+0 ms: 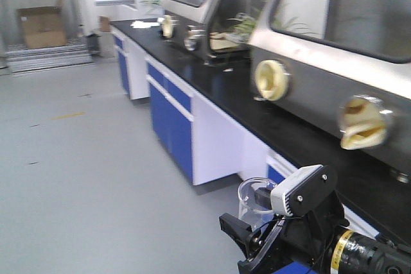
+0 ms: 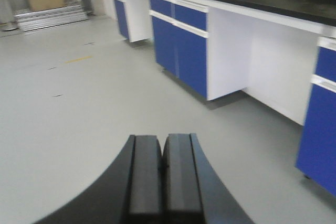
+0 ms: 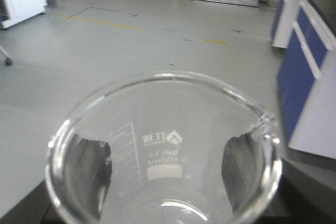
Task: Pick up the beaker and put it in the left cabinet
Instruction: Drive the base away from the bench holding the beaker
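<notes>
The beaker [image 3: 160, 145], clear glass with a printed scale and a pouring lip, fills the right wrist view. My right gripper [image 3: 165, 177] is shut on it, and its dark fingers [image 3: 90, 174] show through the glass on both sides. In the front view the beaker [image 1: 252, 198] is held upright above the floor by the right gripper [image 1: 255, 217], in front of the base unit. My left gripper [image 2: 163, 148] is shut with its pads pressed together and nothing between them, hovering over grey floor. The left cabinet is out of view.
A long black countertop [image 1: 212, 85] on blue-fronted base units [image 1: 170, 120] runs along the right. Steel glove boxes with yellow glove ports [image 1: 273, 79] stand on it. A cardboard box [image 1: 42, 27] and metal steps [image 1: 48, 56] lie at the far left, with open grey floor [image 1: 83, 158] between.
</notes>
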Controlling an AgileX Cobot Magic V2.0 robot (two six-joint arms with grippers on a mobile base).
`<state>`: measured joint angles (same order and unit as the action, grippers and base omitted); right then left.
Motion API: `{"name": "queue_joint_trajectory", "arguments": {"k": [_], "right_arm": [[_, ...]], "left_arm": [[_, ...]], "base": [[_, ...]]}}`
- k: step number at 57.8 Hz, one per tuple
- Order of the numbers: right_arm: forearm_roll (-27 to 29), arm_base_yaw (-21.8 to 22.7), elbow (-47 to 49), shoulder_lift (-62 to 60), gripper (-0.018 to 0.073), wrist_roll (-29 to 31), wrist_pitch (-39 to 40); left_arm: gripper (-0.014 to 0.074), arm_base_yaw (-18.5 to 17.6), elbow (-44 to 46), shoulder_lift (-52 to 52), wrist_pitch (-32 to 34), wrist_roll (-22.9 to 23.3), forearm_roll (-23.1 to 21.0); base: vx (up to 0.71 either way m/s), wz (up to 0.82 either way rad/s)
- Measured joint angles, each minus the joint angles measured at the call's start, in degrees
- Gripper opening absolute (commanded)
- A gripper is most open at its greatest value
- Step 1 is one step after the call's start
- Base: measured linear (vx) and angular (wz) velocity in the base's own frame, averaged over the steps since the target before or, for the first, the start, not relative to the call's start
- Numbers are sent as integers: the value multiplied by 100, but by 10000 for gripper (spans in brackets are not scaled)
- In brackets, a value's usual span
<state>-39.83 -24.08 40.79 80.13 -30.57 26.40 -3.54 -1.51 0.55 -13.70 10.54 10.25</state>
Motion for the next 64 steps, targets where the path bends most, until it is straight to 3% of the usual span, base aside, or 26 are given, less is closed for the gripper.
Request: {"name": "queue_joint_trajectory", "arguments": {"k": [38, 64], "right_arm": [[0, 0, 0, 0, 209, 0, -7], [-13, 0, 0, 0, 209, 0, -7]], "left_arm": [[4, 0, 0, 0, 0, 0, 0], [4, 0, 0, 0, 0, 0, 0]], "base": [[20, 59], [30, 29]]}}
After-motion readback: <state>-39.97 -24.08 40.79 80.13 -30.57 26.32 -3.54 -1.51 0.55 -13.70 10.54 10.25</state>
